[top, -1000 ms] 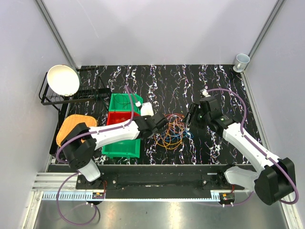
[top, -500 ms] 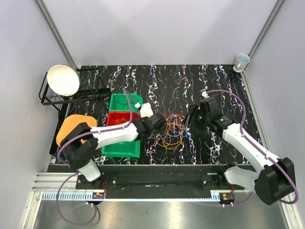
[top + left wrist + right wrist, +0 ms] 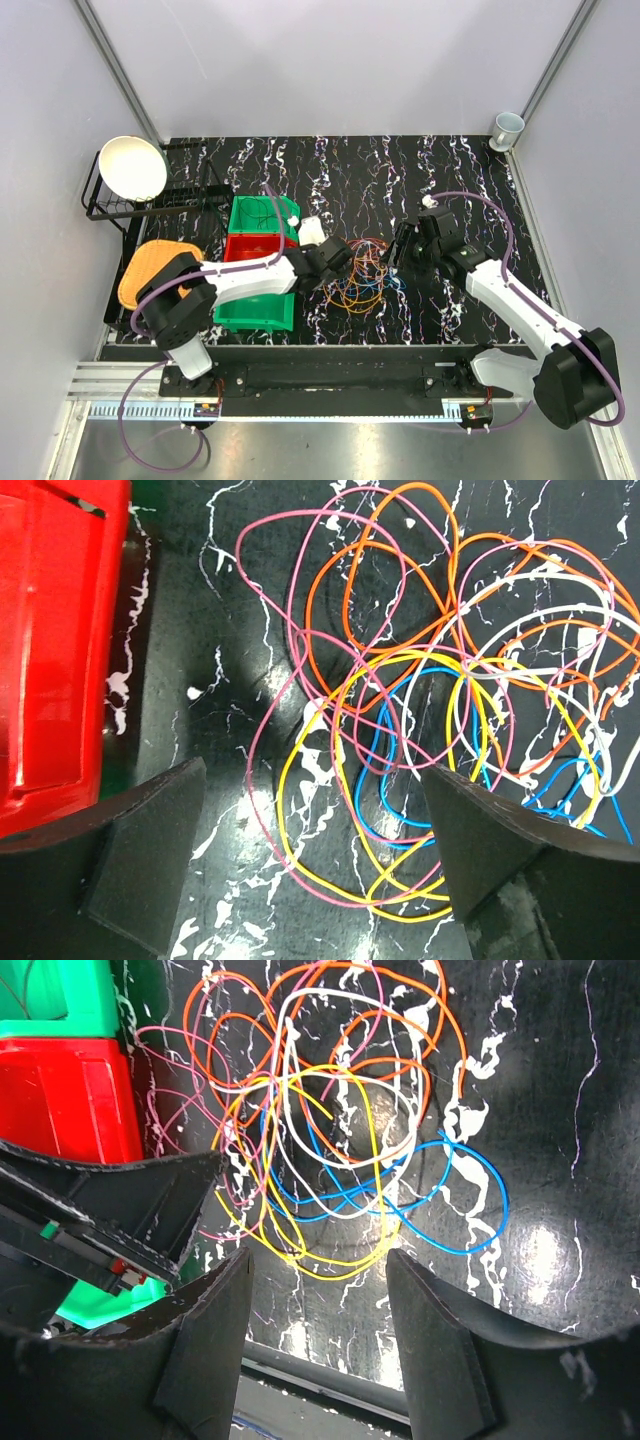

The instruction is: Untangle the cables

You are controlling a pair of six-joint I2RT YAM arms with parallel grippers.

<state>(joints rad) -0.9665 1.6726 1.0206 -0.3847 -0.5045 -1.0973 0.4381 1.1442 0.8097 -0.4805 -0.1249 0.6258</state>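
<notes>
**Top view**
- Table (image 3: pixel 450 170): black with white marbling.
- Cables (image 3: pixel 362 272): one loose tangle lying on the table at its middle, between the two grippers.
- Left gripper (image 3: pixel 335 260): at the tangle's left edge.
- Right gripper (image 3: pixel 397 255): at the tangle's right edge.
- Green bin (image 3: pixel 262 213): left of the tangle, with a few thin strands showing inside.
- Red bin (image 3: pixel 248 247): just beside the green bin on its near side. Its contents cannot be told.
- Second green bin (image 3: pixel 255 312): nearest the arm bases and partly under the left arm. Its contents are hidden.
- Bowl (image 3: pixel 133 167): white, tilted on a black wire rack (image 3: pixel 150 205) at the far left.
- Board (image 3: pixel 150 268): orange, at the left edge.
- Cup (image 3: pixel 507 127): at the far right corner. Its inside is not visible.

**Left wrist view**
- Left gripper (image 3: pixel 310 870): jaws spread wide and gripping nothing. Pink and yellow loops lie on the table between the fingers (image 3: pixel 150 860).
- Cables (image 3: pixel 440 680): orange, pink, yellow, blue and white, overlapping one another.
- Red bin (image 3: pixel 50 650): only its outer wall shows, at the left edge.

**Right wrist view**
- Right gripper (image 3: pixel 320 1340): jaws apart and empty, just short of the lowest yellow loop.
- Cables (image 3: pixel 340 1130): spread on the table ahead of the fingers (image 3: pixel 440 1350).
- Red bin (image 3: pixel 60 1100) and green bin (image 3: pixel 60 1000): at the upper left, with thin strands visible in the green one.
</notes>
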